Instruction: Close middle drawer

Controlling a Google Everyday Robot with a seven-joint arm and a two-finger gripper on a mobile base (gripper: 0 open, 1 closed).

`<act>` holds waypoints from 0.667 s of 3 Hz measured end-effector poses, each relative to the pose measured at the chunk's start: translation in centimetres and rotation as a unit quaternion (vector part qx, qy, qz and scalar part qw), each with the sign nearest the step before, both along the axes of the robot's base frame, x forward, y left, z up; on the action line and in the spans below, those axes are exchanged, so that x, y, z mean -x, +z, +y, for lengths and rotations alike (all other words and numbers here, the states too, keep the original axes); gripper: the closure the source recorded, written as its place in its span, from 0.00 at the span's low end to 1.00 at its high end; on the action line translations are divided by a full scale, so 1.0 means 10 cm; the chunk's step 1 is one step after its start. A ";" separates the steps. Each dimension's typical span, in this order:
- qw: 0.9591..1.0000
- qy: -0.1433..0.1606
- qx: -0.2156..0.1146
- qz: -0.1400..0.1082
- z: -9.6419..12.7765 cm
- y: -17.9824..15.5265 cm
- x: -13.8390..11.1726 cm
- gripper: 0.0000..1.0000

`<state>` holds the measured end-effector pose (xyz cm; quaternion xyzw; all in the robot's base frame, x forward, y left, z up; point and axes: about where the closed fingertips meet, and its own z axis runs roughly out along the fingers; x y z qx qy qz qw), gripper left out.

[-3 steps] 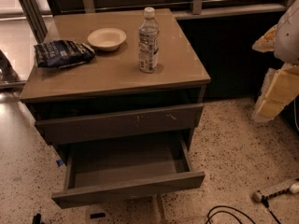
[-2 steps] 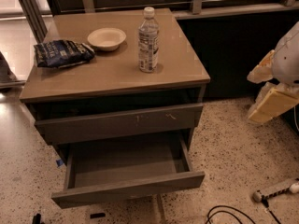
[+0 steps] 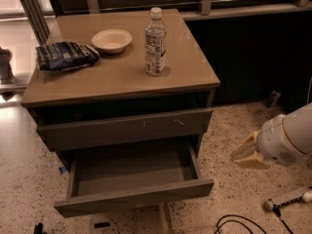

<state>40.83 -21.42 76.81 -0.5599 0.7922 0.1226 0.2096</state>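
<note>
The middle drawer (image 3: pixel 134 199) is pulled far out of the cabinet, low down. Its plain flat front faces me and its smooth grey interior (image 3: pixel 131 167) holds nothing. Above it is the taller drawer front with pale scratch marks (image 3: pixel 126 128), almost flush with the cabinet. My gripper (image 3: pixel 248 154) is at the right, at the tan end of the white arm (image 3: pixel 285 138). It hangs above the floor, right of the open drawer's right corner and apart from it, at about the drawer's height.
On the cabinet top (image 3: pixel 117 74) stand a water bottle (image 3: pixel 155 43), a pale bowl (image 3: pixel 111 39) and a dark blue snack bag (image 3: pixel 66 55). A white power strip (image 3: pixel 287 199) and black cables (image 3: pixel 239 224) lie on the speckled floor at the lower right. A dark wall runs behind.
My arm has come down and a little to the left, from beside the cabinet top to the open drawer's level. The drawer has not moved.
</note>
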 end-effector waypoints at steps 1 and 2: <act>1.000 0.004 0.003 0.000 0.01 0.02 -0.01 1.00; 1.000 0.013 0.009 0.008 0.01 -0.23 0.01 1.00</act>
